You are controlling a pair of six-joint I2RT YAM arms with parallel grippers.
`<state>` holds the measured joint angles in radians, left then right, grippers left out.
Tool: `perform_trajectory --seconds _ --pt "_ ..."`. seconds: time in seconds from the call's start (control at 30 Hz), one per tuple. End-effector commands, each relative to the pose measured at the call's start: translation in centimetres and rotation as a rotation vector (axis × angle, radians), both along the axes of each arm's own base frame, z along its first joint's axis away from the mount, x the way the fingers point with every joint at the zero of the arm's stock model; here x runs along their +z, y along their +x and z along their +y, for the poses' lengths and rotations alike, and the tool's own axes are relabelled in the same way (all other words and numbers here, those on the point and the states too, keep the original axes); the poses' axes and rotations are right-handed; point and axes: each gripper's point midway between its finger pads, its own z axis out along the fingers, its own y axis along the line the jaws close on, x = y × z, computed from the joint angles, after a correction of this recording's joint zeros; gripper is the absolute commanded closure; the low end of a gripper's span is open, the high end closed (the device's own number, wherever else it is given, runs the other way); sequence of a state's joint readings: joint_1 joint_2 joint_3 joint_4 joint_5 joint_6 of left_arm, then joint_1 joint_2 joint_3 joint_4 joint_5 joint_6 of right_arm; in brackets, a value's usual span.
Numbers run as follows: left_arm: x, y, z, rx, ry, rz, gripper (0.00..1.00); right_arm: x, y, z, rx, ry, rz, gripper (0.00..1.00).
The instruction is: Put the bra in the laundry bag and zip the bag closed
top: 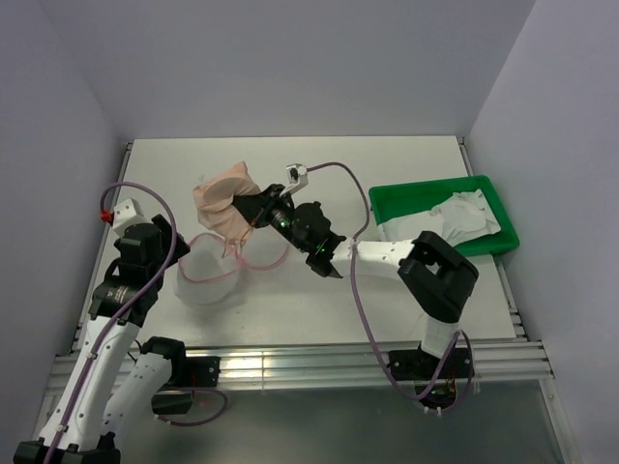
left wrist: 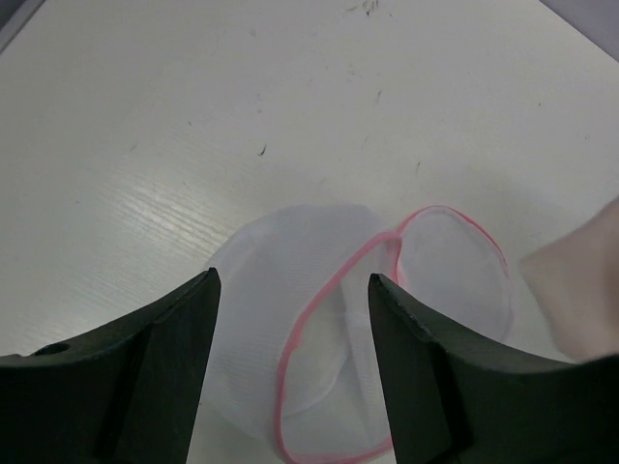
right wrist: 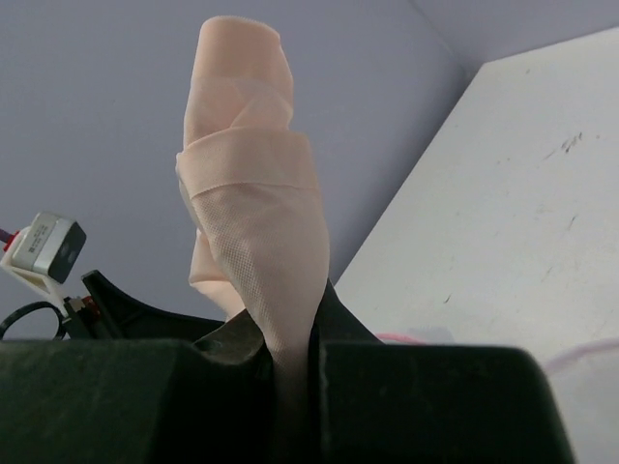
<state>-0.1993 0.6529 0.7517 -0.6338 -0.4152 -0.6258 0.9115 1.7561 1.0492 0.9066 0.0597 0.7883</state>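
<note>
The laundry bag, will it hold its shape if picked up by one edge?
Probably not: the laundry bag lies slumped on the table, its pink zip line in loose loops, so it looks floppy. The thin see-through mesh suggests it is light and may slide if pushed.

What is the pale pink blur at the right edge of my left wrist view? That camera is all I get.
Observer: The bra, pinched in the right hand and held up just beyond the laundry bag.
Operator: Does the grip look secure?
Observer: The right wrist camera shows the fabric clamped in the shut hand, a folded bundle rising above it.
Operator: Anything else on the table?
Observer: A green tray holding white cloth, far right.
</note>
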Motion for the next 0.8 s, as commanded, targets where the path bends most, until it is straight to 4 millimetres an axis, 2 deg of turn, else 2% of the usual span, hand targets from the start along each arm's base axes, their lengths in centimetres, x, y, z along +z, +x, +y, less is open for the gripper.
perform_trajectory --seconds 0.0,0.17,0.3,0.43,0.63,0.67,0.73,0.77 --pt "0.3 0.6 -1.2 -0.043 -0.048 -0.010 0.34 5.8 0.3 0.3 -0.114 0.213 -0.075 1.00" --pt "-0.6 1.1 -2.0 -0.087 -0.053 0.031 0.41 3.4 0.6 2.0 -0.111 0.212 -0.057 1.00" --pt "-2.5 1.4 -2.2 -0.093 -0.047 0.076 0.39 1.4 1.3 3.0 -0.125 0.195 -0.039 1.00" --pt "-3.4 1.3 -2.4 -0.100 -0.058 0.089 0.44 -0.5 0.3 3.4 -0.130 0.157 -0.019 1.00" --pt "-2.8 1.3 -2.3 -0.106 -0.062 0.061 0.67 -3.5 -0.8 3.9 -0.105 0.123 0.032 1.00" --pt "-2.8 1.4 -2.3 -0.111 -0.061 0.060 0.77 -3.9 -1.2 4.1 -0.096 0.113 0.033 1.00" --pt "-2.9 1.5 -2.4 -0.117 -0.063 0.067 0.86 -4.6 -1.8 4.4 -0.091 0.091 0.031 1.00" --pt "-3.0 1.5 -2.2 -0.115 -0.061 0.068 0.96 -5.0 -2.2 4.6 -0.090 0.079 0.034 1.00"
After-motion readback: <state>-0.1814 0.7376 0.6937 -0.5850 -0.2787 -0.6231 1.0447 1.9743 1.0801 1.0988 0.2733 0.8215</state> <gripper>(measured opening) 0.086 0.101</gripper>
